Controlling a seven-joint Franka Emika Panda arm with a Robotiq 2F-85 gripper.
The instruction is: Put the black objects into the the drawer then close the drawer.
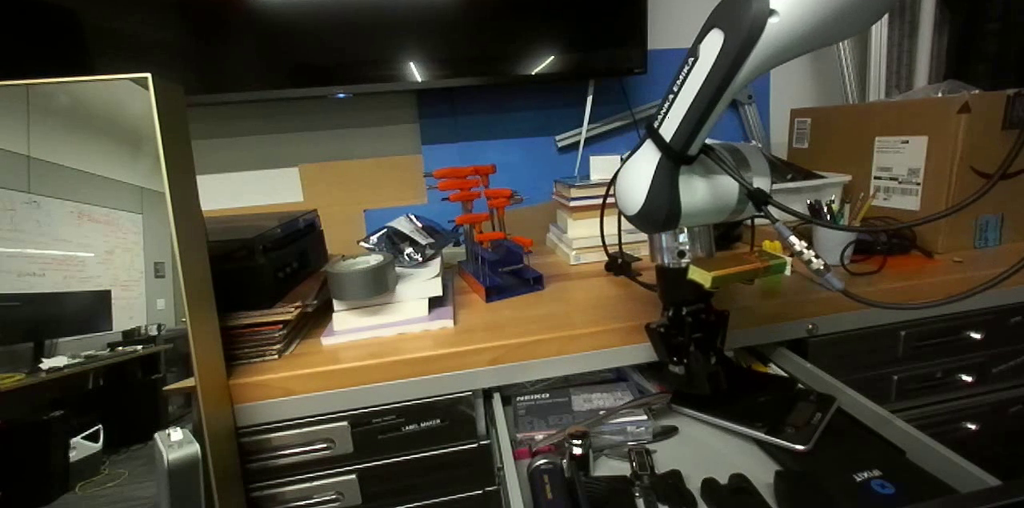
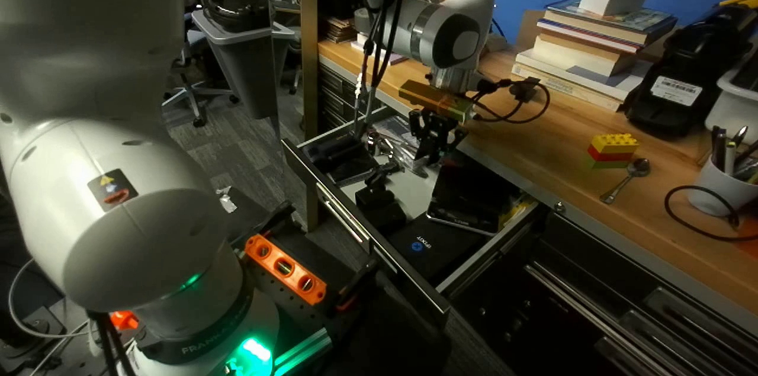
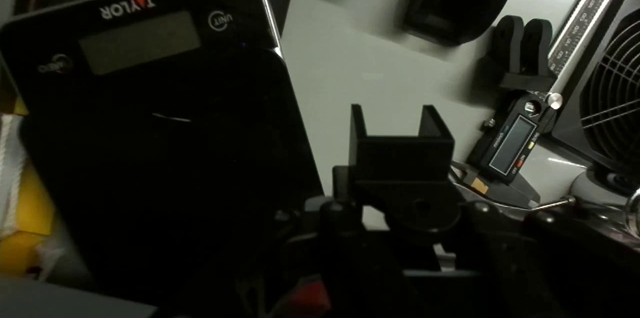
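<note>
In the wrist view, left to right: the Taylor scale (image 3: 170, 132) lies at 9 o'clock. At centre, my end effector (image 3: 410, 208) appears clamped on a black bracket (image 3: 402, 160), suspended over the pulled-out drawer (image 2: 417, 193); contact with its floor cannot be judged. Estimated handling: light, rigid plastic, somewhat slippery; the thin prongs may snap, so take hold at the rounded tab. Toward 1 o'clock, a black block (image 3: 459, 1) lies inside the drawer; at 3 o'clock, a digital caliper (image 3: 512, 145).
</note>
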